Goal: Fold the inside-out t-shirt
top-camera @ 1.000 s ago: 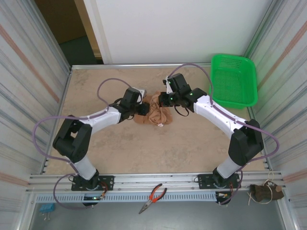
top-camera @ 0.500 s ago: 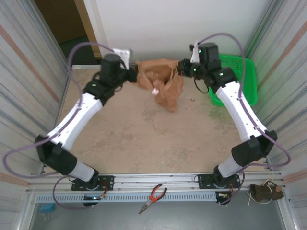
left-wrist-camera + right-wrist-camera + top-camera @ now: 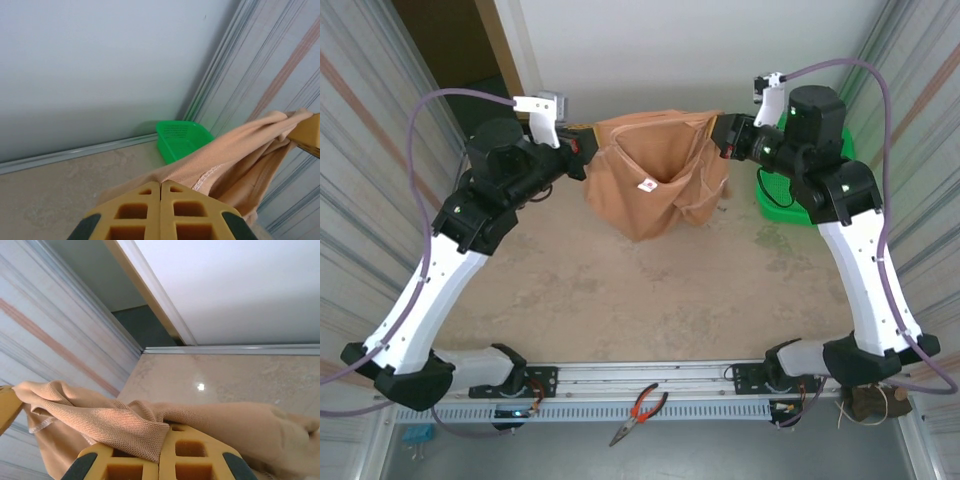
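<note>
The left gripper (image 3: pixel 584 150) and right gripper (image 3: pixel 720 136) are each pinched shut on a top corner of the inside-out t-shirt (image 3: pixel 655 185), holding it up over the far half of the table (image 3: pixel 620 300). It looks like the spreading-out step before any fold; next, I'd say, both grippers will open and let the t-shirt go. The held edge runs left to right, the cloth drooping to a bunched point, its white tag (image 3: pixel 645 186) facing the arms' side.

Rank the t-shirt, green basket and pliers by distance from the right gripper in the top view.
1. t-shirt: held by the right gripper, centre back.
2. green basket: far right corner.
3. pliers: near edge, front centre.
</note>
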Motion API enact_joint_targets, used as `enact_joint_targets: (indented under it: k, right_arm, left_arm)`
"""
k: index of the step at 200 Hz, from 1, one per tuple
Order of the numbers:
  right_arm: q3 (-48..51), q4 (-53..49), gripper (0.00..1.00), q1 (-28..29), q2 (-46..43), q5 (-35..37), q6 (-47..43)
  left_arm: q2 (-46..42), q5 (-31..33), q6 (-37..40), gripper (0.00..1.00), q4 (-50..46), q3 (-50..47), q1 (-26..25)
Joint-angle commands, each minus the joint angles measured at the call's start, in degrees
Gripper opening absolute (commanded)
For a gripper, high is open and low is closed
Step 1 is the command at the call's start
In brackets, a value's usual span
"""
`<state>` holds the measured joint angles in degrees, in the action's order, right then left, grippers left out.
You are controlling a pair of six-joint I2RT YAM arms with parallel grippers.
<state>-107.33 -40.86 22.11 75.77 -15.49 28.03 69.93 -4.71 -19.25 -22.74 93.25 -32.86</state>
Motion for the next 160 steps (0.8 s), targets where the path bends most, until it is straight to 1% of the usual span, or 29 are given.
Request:
enact_joint_targets:
  k: [1,17,29,44,58,69,78,87,98,107,114,115,118,124,125,127,130,133,138,143,152,160]
  right_arm:
    - [-0.5,3.2,0.00,-0.6,-4.4,-1.2,1.8]
    - [-0.5,4.0,0.00,-1.1,-3.6,-2.2,2.1]
    - [-0.5,3.9,0.00,-1.9,-1.3,-2.8,1.8]
    - [2.2,5.7,0.00,-3.3,2.8,-3.9,1.7]
    - [2.8,8.5,0.00,-5.3,8.3,-4.7,2.5]
    - [1.8,10.5,0.00,-6.8,14.2,-5.8,3.2]
    - [0.4,11.6,0.00,-8.0,19.6,-6.1,4.2]
    - [-3.9,12.8,0.00,-9.0,25.4,-6.6,5.0]
    - [-9.1,12.8,0.00,-9.9,33.0,-5.3,5.6]
    - [-15.0,12.0,0.00,-10.7,39.6,-4.1,6.2]
    - [-20.0,11.1,0.00,-11.6,44.8,-4.6,6.7]
    - [-21.1,10.9,0.01,-11.8,45.5,-4.7,6.7]
    - [-24.0,10.0,0.10,-12.0,47.8,-5.2,6.8]
    - [-29.7,7.2,0.34,-12.6,52.1,-5.5,6.9]
    - [-30.6,6.7,0.36,-12.6,52.7,-5.6,6.9]
    - [-32.0,5.6,0.43,-12.8,53.9,-5.6,6.9]
    - [-35.1,3.9,0.50,-12.9,55.7,-5.8,6.6]
    - [-37.5,2.1,0.55,-13.0,57.2,-5.8,6.1]
    - [-40.7,-0.6,0.61,-13.0,59.2,-5.7,5.1]
    - [-42.2,-2.8,0.66,-12.8,59.8,-5.2,3.9]
    - [-40.8,-5.1,0.67,-12.3,58.2,-3.7,1.6]
    - [-35.5,-4.7,0.67,-11.8,54.9,-2.1,-0.3]
  left_arm:
    - [-6.3,1.3,-4.5,0.00,3.3,1.3,0.4]
    - [-6.7,3.8,-5.9,0.00,3.6,1.5,0.5]
    - [-5.7,6.1,-5.9,0.00,2.4,2.0,1.0]
    - [-2.9,7.8,-6.3,0.00,-0.2,2.3,3.8]
    - [0.5,5.3,-7.9,0.00,1.1,0.1,8.4]
    - [4.8,3.3,-9.2,0.00,2.4,-1.6,12.0]
    - [9.1,0.3,-10.0,0.00,4.1,-2.1,14.7]
    - [13.8,-1.8,-10.8,0.00,6.4,-2.0,16.8]
    - [20.5,-4.2,-10.9,0.00,9.5,-0.5,18.7]
    - [26.0,-5.9,-11.2,0.00,10.7,2.5,19.7]
    - [30.2,-6.8,-10.9,0.00,10.6,5.6,20.1]
    - [30.8,-7.0,-10.8,0.00,10.5,6.1,20.2]
    - [32.5,-7.4,-10.6,0.00,10.1,7.7,20.3]
    - [35.4,-8.6,-10.3,0.00,8.6,10.4,20.5]
    - [35.8,-8.7,-10.2,0.00,8.3,11.0,20.5]
    - [36.6,-9.0,-10.0,0.00,7.7,11.9,20.6]
    - [37.6,-9.5,-9.8,0.00,6.7,13.1,20.6]
    - [38.5,-9.9,-9.7,0.03,5.7,14.3,20.6]
    - [39.5,-10.8,-9.6,0.08,4.3,15.5,20.5]
    - [39.7,-12.0,-9.6,0.16,3.8,15.7,20.5]
    - [38.7,-13.5,-9.1,0.31,4.0,13.6,20.2]
    - [36.8,-13.2,-7.9,0.43,4.9,10.1,19.4]
